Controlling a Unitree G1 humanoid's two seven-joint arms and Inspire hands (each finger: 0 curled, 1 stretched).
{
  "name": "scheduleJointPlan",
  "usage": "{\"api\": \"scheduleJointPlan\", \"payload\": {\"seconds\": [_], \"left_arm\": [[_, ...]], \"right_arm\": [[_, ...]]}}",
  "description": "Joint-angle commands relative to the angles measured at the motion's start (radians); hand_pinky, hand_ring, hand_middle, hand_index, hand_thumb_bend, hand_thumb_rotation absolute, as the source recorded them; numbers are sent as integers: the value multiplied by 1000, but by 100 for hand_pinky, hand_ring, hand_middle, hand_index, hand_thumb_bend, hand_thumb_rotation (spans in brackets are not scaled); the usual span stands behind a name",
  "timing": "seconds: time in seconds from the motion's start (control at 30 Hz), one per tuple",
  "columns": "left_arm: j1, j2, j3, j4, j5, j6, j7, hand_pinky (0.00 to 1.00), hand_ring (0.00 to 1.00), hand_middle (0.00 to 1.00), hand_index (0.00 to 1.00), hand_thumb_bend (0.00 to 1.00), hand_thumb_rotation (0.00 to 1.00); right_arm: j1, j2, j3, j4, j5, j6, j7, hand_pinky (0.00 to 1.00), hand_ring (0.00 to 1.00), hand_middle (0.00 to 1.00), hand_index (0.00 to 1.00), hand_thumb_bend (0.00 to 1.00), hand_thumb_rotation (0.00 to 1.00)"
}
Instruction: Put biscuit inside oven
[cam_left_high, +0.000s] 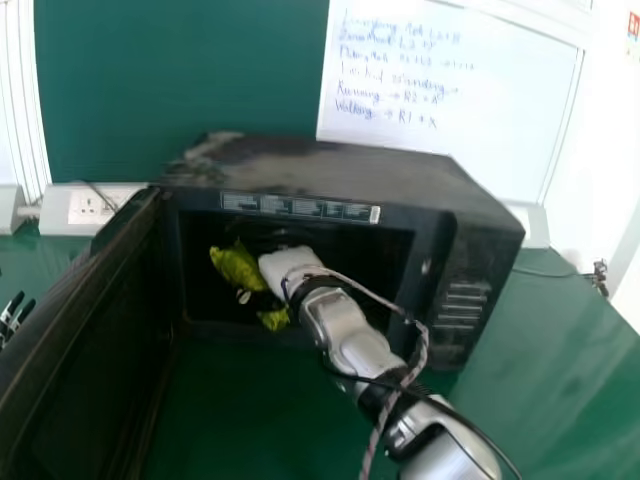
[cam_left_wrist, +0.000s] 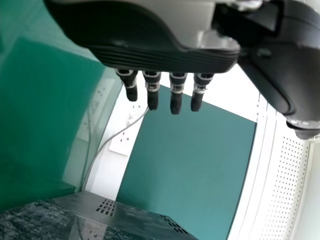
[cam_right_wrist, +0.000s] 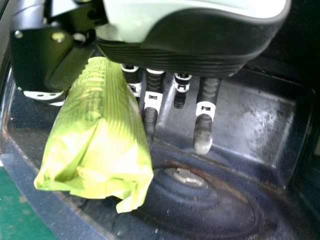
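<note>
Head view: a black, box-shaped microwave oven (cam_left_high: 340, 170) stands on the green bench (cam_left_high: 550, 340), its large dark door (cam_left_high: 80, 340) swung open at the left side and cut off by the view's edge. The right robot hand (cam_left_high: 285, 268) is inside the cavity; its pale back is visible, but its fingers are lost in shadow. Beside it, also within the cavity, a yellow-green plastic biscuit packet (cam_left_high: 237, 266) shows as separate patches, the middle portion dark and hard to make out. The rear of the cavity is too dim to resolve. Right wrist view: the robot hand (cam_right_wrist: 200, 47) is open, fingers extended and fairly straight. The packet lies between the thumb and the fingers, its upper end hidden under the hand, its crumpled end exposed; it overlaps part of the nearest finger. The thumb is partly obscured behind it. Cannot tell whether the packet rests on the cavity floor (cam_right_wrist: 250, 120) or is borne by the hand. A small pale fitting (cam_right_wrist: 189, 177) sits at the centre of a round raised area of that floor, near the packet. Left wrist view: the left robot hand (cam_left_wrist: 150, 52) is open, fingers straight; its upper part is cut off by the view's edge.
</note>
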Motion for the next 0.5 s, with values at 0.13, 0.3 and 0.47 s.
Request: {"api": "scheduleJointPlan", "payload": {"seconds": [0.13,0.3,0.47], "left_arm": [[-3,-4,-2,-5,2,-7,-4,81,85,86,90,90,78],[-1,-5,-2,-6,-5,-10,-10,81,85,86,90,89,79],[1,-6,-2,-11,-9,-5,-10,81,85,86,91,88,79]], "right_arm": [[-82,24,29,144,31,-45,-101,16,23,47,67,57,0],[-110,37,46,218,48,-67,-150,16,24,47,63,57,0],[-127,48,57,281,68,-98,-198,23,30,47,63,57,0]]}}
